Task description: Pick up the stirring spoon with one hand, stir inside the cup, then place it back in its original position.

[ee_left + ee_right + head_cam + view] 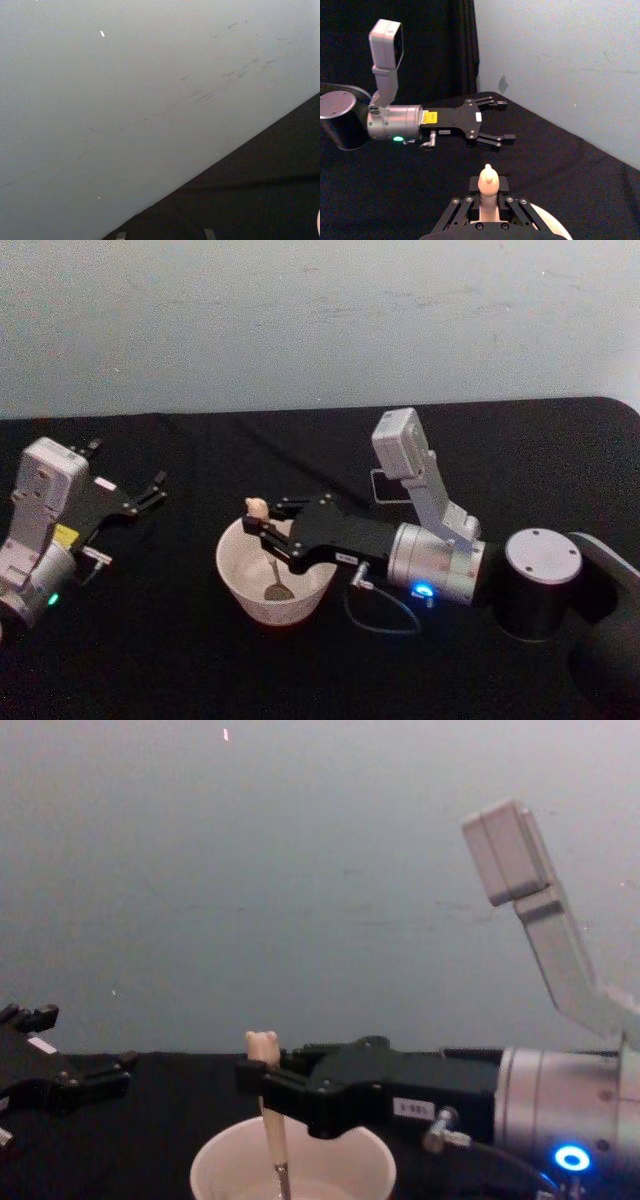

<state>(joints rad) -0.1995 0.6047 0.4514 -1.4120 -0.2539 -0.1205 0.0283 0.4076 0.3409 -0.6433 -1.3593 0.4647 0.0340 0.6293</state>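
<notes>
The cream-white cup (252, 606) stands at the middle of the black table. My right gripper (256, 524) reaches over its rim and is shut on the stirring spoon (273, 565) just below its beige bear-head top. The spoon's thin shaft slants down into the cup and its metal bowl rests near the bottom. From the chest, the spoon (270, 1115) stands nearly upright in the cup (225, 1170), held by the right gripper (256, 1082). In the right wrist view the bear-head spoon (488, 181) sits between the fingers (456, 214). My left gripper (150, 492) is parked open at the far left.
A dark square box (388, 487) sits behind the right arm's wrist camera. A thin cable (380, 618) hangs in a loop under the right wrist. The pale wall (320, 320) rises behind the table's far edge. The left gripper (496, 122) hovers open near that wall.
</notes>
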